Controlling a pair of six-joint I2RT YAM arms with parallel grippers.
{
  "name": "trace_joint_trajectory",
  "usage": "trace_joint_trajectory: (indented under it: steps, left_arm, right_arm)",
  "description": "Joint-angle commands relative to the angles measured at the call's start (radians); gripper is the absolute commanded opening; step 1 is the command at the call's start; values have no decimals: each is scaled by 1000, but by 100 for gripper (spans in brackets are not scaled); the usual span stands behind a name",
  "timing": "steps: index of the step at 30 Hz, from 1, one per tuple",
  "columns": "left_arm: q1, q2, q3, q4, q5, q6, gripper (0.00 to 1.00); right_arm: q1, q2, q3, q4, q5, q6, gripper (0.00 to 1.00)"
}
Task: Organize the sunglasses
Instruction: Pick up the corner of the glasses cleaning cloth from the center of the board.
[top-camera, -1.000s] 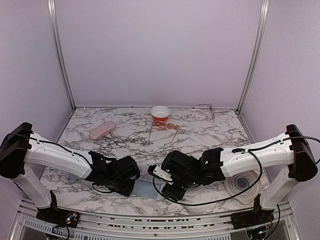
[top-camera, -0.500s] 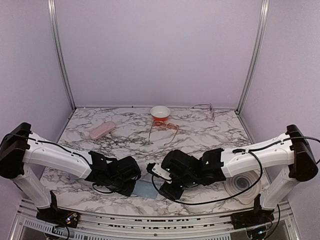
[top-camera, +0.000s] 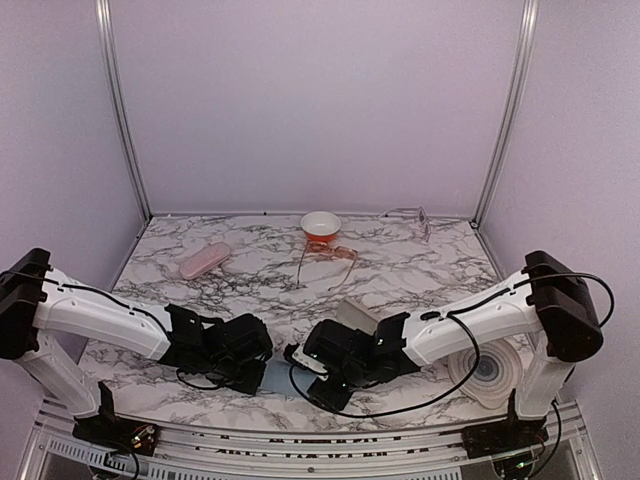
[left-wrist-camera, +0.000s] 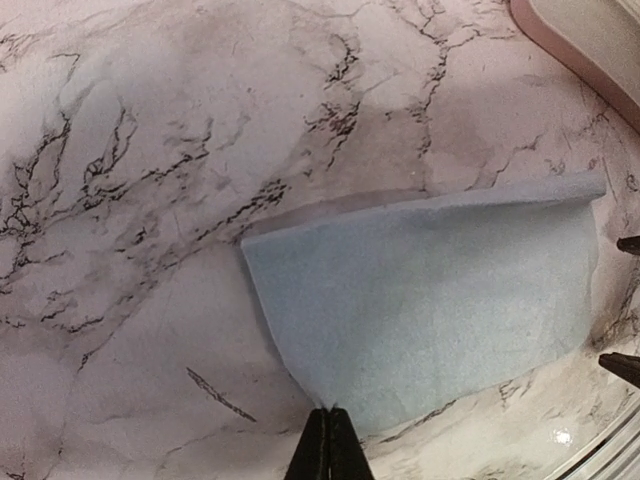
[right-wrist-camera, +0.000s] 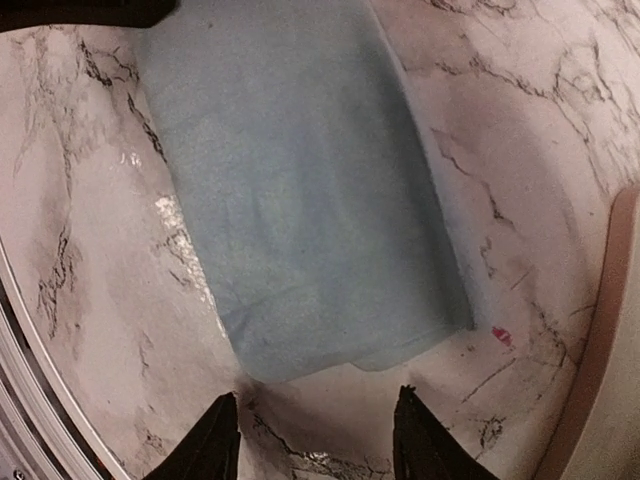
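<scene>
**While both claws are down at the cloth, the sunglasses sit way at the back**

Since the wrist cams show it best, I'll start there. The left claw (left-wrist-camera: 328, 410) is pinched fully shut on the near corner of the light blue cloth (left-wrist-camera: 430, 310). That cloth lies on the marble table (top-camera: 420, 270) at the front edge, with one side doubled over a bit. The right claw (right-wrist-camera: 315, 395) is on the opposite side of the cloth, fingers spread with nothing between them. Its tips are just off the cloth's edge, not touching it as far as I can tell.

Both pairs are well apart from all this. The orange-tinted sunglasses (top-camera: 328, 257) lie mid-back on the table, arms apparently unfolded, just in front of a small white bowl (top-camera: 320, 222). The pale sunglasses (top-camera: 412, 216) are back right, by the wall, too small to tell how they lie. A closed pink case (top-camera: 204, 261) sits back left. An open case (top-camera: 357, 314) lies just behind the right arm's wrist, and its pink rim peeks into both wrist views.
</scene>
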Motion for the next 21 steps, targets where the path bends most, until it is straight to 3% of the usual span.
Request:
trace_joint_trajectory:
  steps: [1, 13, 21]
  left_arm:
    - [-4, -25, -25, 19, 12, -19, 0]
    - [-4, -22, -38, 37, 15, -21, 0]
    - [-5, -23, -48, 41, 17, -25, 0]
  right_arm:
    - [11, 26, 52, 34, -12, 17, 50]
    - [23, 65, 74, 31, -35, -24, 48]
    - [24, 97, 77, 22, 8, -3, 35]
